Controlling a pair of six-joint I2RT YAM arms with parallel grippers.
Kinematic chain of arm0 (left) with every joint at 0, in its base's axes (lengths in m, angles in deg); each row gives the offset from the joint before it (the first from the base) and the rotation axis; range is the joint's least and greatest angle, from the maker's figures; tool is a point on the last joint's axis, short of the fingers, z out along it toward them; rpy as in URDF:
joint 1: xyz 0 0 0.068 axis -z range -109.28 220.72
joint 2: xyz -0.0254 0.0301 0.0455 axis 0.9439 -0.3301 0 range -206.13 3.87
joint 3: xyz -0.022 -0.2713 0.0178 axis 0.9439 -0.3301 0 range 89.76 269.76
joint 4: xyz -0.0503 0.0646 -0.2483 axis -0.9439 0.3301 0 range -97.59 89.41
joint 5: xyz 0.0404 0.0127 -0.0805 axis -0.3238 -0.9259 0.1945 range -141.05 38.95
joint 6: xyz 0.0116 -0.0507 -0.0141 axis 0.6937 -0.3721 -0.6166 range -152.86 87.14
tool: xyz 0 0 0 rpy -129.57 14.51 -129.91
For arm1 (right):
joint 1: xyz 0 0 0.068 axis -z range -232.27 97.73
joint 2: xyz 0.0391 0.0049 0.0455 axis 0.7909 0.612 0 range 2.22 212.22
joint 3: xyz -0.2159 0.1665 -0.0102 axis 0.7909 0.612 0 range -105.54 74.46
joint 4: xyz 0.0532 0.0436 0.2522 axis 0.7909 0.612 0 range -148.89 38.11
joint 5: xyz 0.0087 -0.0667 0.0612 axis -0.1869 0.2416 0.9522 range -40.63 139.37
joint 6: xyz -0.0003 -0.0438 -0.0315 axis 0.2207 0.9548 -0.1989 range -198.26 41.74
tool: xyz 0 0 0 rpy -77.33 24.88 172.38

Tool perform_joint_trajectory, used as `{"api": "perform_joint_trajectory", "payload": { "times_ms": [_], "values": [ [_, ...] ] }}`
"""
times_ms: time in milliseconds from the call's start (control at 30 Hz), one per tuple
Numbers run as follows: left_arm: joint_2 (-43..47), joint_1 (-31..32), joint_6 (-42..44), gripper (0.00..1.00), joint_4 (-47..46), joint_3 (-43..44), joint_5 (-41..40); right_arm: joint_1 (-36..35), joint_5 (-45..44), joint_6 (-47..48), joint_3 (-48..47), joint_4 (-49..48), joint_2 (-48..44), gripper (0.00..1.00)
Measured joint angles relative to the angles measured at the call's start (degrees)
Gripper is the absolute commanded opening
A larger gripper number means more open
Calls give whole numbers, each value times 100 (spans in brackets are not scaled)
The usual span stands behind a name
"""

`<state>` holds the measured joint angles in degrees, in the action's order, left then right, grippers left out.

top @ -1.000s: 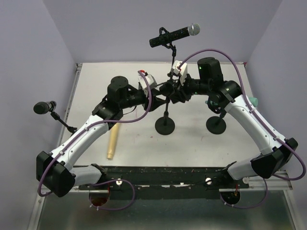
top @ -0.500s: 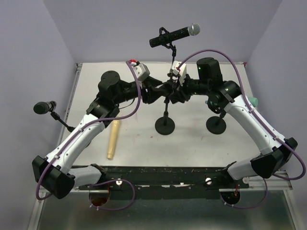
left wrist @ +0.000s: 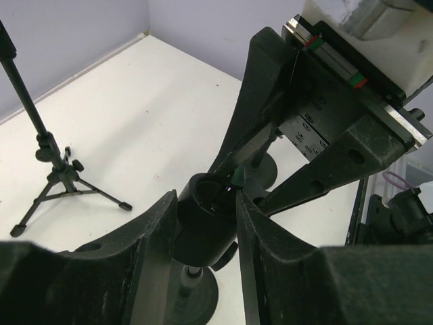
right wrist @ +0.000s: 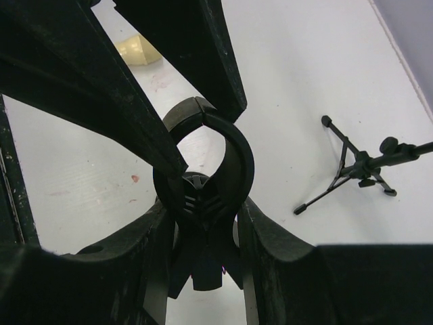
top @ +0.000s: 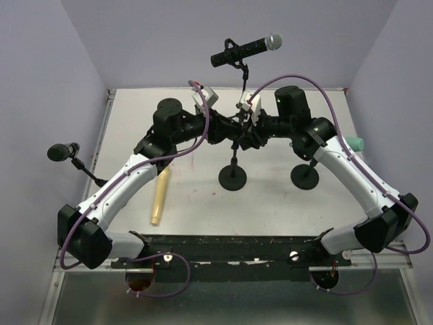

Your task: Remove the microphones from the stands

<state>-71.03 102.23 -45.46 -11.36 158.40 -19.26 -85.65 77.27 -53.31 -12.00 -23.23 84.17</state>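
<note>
A black stand with a round base (top: 233,179) rises in the middle of the table. My left gripper (top: 229,128) and right gripper (top: 245,132) meet at its top from opposite sides. In the left wrist view my gripper (left wrist: 206,203) is shut on the stand's black tubular clip (left wrist: 206,233). In the right wrist view my gripper (right wrist: 203,210) is shut on the clip's mount, and the clip ring (right wrist: 238,159) looks empty. A black microphone (top: 247,47) with a silver head sits in a clip on a tall stand behind the grippers.
A second microphone (top: 59,152) is on a small tripod stand at the left edge. Another round stand base (top: 304,176) is under the right arm. A tan wooden stick (top: 160,196) lies front left. A tripod (left wrist: 64,183) stands on the far table and also shows in the right wrist view (right wrist: 352,166).
My left gripper has closed a little at the top of the middle stand. My right gripper has stayed at the stand.
</note>
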Motion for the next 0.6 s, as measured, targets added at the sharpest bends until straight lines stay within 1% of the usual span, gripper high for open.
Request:
{"api": "perform_joint_trajectory", "payload": {
  "times_ms": [333, 600],
  "values": [
    [46, 11, 166, 45, -118, -566, -52, -44, -2, 85, 656, -313, -13, 1],
    [46, 35, 256, 45, 11, -835, -103, -70, -20, 59, 1095, -457, -9, 1]
  ]
}}
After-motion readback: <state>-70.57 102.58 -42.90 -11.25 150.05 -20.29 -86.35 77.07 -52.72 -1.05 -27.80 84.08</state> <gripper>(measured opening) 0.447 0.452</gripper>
